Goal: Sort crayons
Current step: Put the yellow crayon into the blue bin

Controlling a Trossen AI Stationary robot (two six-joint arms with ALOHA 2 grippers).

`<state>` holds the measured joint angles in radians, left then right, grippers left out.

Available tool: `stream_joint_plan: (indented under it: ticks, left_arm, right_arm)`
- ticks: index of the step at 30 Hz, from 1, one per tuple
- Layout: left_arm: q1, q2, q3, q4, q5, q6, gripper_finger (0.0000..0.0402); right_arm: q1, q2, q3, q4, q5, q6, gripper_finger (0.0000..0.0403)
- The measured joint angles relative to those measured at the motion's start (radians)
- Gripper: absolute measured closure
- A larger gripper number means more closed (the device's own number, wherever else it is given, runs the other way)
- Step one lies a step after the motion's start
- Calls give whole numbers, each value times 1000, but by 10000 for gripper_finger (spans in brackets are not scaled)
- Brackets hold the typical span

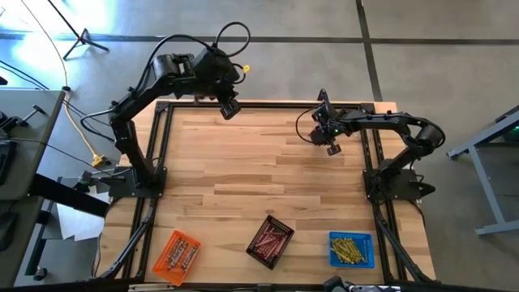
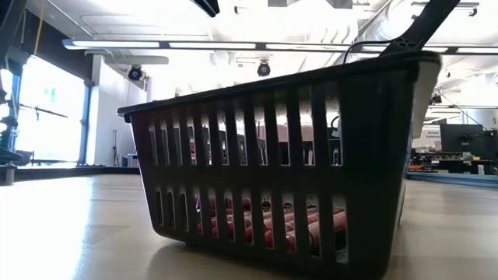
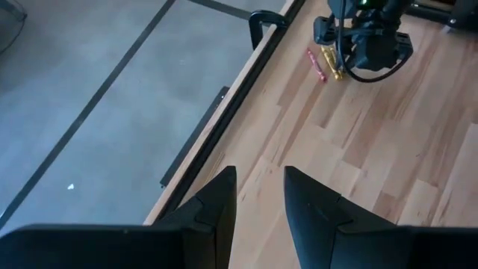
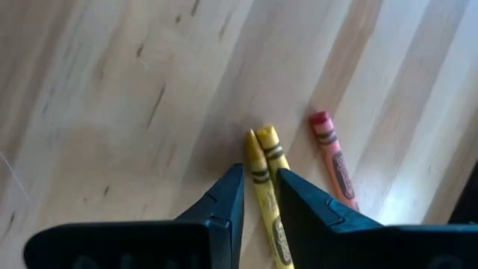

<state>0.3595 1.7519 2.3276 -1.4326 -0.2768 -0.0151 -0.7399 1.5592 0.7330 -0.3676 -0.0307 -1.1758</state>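
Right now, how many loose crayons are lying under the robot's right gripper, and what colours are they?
Yellow crayons: 2
Red crayon: 1
Total: 3 loose crayons on the table, with the right gripper right over the yellow pair.

You won't find anything readable here. The two yellow paper-wrapped crayons [image 4: 267, 196] and the red paper-wrapped crayon [image 4: 333, 166] lying on the pale wooden tabletop [image 4: 112, 97] carry dark bands and an oval mark on their wrappers, but no letters come through. In the low view, the small signs on the far wall past the dark slotted plastic tray [image 2: 366, 155] are too tiny to make out. No brand or number shows on either arm.
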Motion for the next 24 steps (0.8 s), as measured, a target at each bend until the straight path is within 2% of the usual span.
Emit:
stream_joint_plan:
  ticks: [24]
  left_arm:
    - [-1,0,0,-14,1,-36,300]
  right_arm:
    - [14,5,5,-108,3,-44,336]
